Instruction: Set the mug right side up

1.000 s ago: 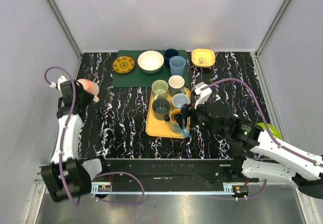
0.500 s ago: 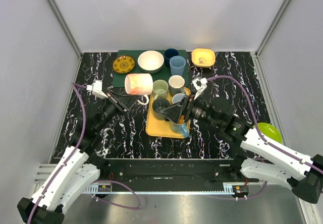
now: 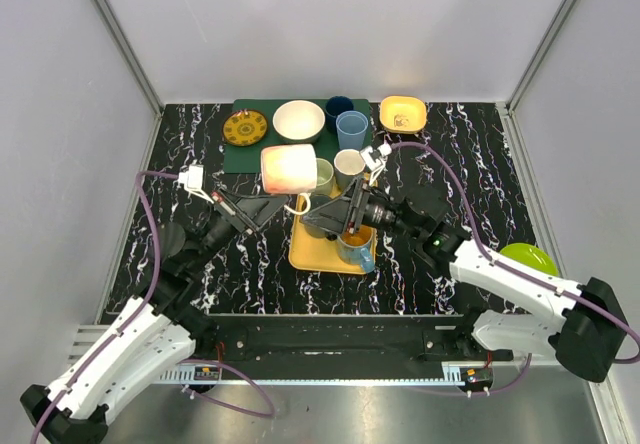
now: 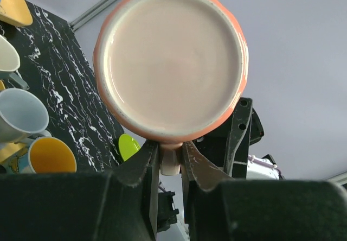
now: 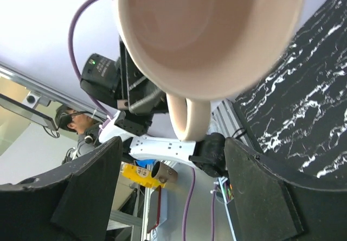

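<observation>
Above the table [image 3: 470, 134] and its yellow tray [image 3: 302, 255], the mug [image 3: 290, 168] is held on its side, its handle clamped in the left tool [image 4: 169, 155]. The right tool [image 3: 338, 216] is seen spread apart, near the mug's mouth.

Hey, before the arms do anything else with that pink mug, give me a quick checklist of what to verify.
1. Left gripper hold: ok, fingers closed on the handle of the mug.
2. Mug upright: not ok, it hangs on its side in the air, mouth toward the right wrist camera.
3. Mug empty: ok, nothing shows inside.
4. Right gripper free: ok, open, holding nothing.
5. Landing spot: tray crowded with cups, not ok; bare table left of it looks ok.
</observation>
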